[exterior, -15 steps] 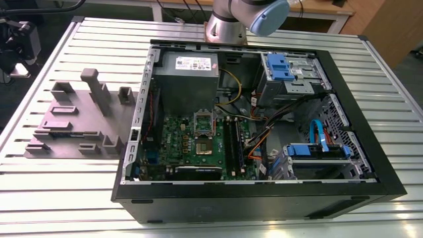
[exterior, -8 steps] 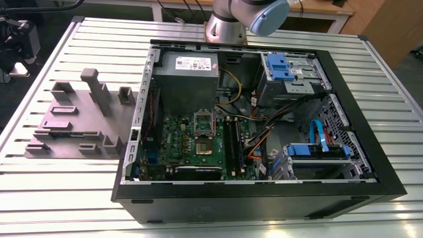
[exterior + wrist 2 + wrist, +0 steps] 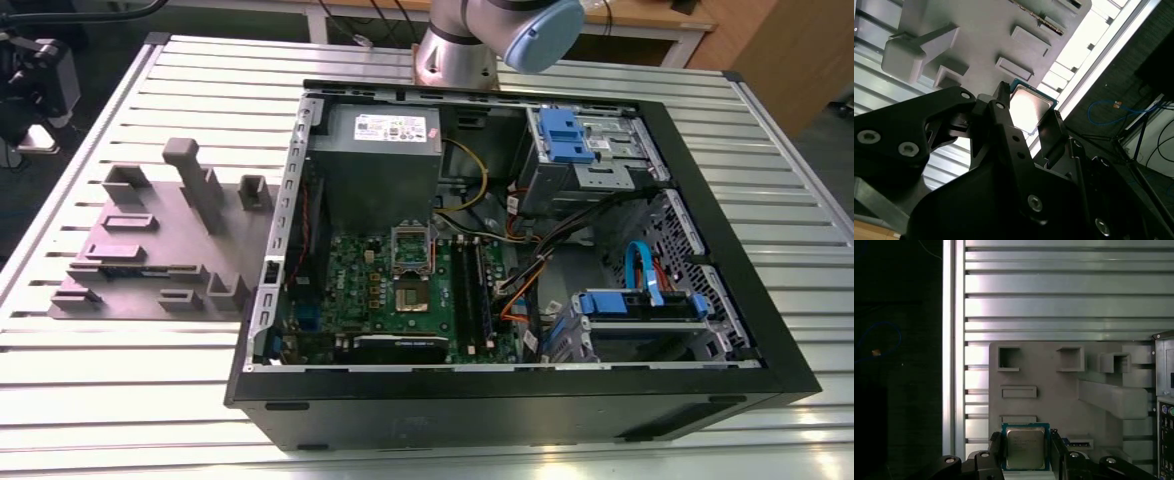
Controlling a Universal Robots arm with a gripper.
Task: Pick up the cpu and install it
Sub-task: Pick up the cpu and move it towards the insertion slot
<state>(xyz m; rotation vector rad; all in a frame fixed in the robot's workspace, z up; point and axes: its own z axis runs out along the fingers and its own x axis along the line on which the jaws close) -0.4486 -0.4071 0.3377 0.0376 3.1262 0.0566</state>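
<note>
Black two-fingered gripper is closed onto the small, flat, square cpu with a silver-grey metal lid and greenish rim. In both wrist views one finger presses each opposite edge, and the chip hangs clear above the grey moulded parts tray. In the exterior view, from its left to its right, the tray sits on the slatted aluminium table. Beside it is the open black computer case, holding the green motherboard and its square socket. The pick-up looks done, so the carry towards the case appears to be the step in hand. Seating the chip would call for keeping it level and squared to that socket, as only its thin edges are gripped.
</note>
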